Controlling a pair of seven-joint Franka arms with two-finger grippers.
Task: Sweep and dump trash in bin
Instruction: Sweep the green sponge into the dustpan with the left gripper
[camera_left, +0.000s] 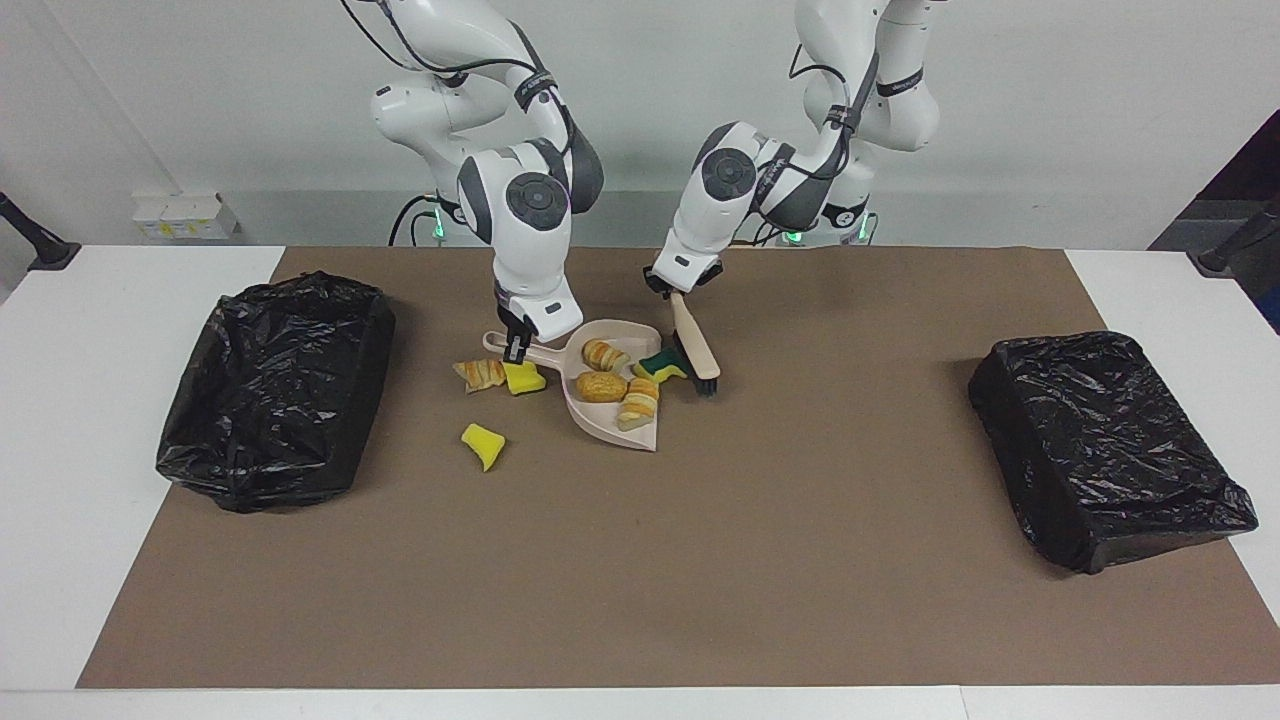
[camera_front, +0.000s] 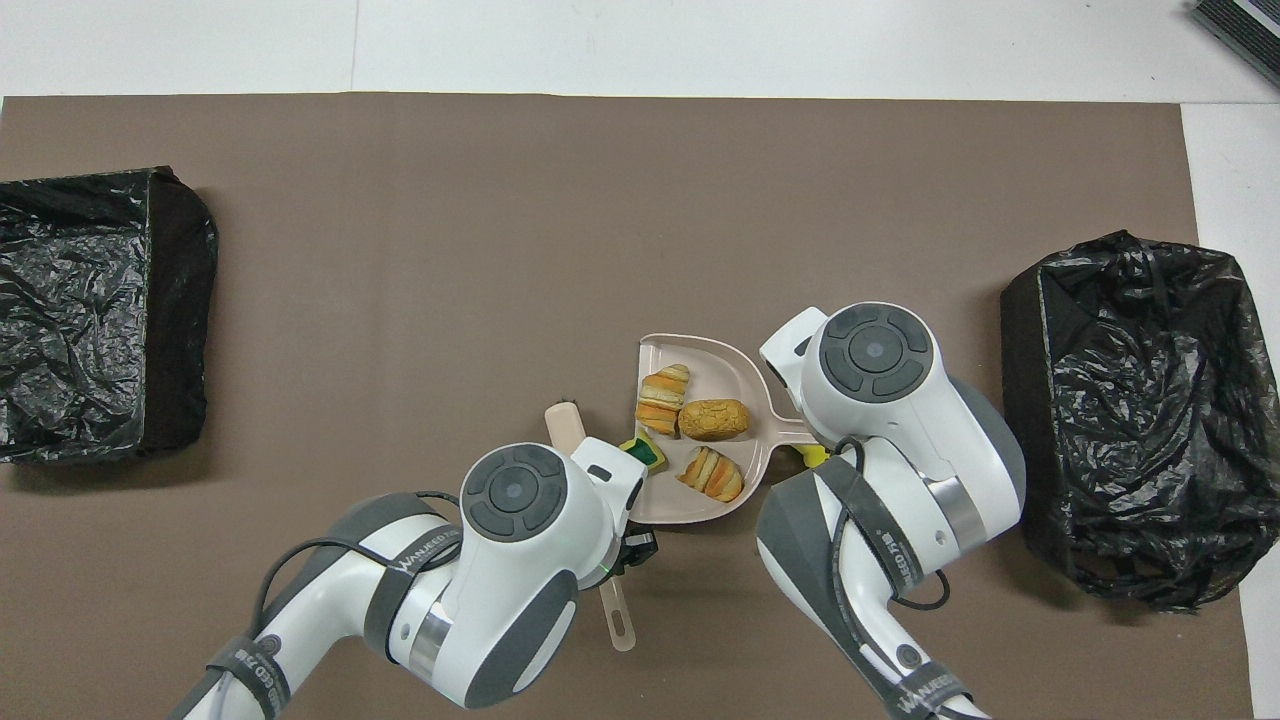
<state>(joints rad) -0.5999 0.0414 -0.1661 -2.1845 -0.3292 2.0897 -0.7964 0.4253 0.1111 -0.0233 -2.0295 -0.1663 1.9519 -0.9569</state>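
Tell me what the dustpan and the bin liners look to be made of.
Dustpan: likely moulded plastic, beige and matte, one smooth piece with a thin raised rim. Bin liners: thin black plastic film, glossy, judging by the crinkled folds and scattered highlights.

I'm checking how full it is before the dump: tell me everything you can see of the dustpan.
The dustpan is a pale beige, plastic-looking scoop with raised walls and a short straight handle. It is tilted, its handle end held up off the brown mat, open edge toward the left arm's end. The right gripper is shut on its handle. Three bread pieces lie inside; a green-and-yellow sponge sits at its open edge, beside the brush.
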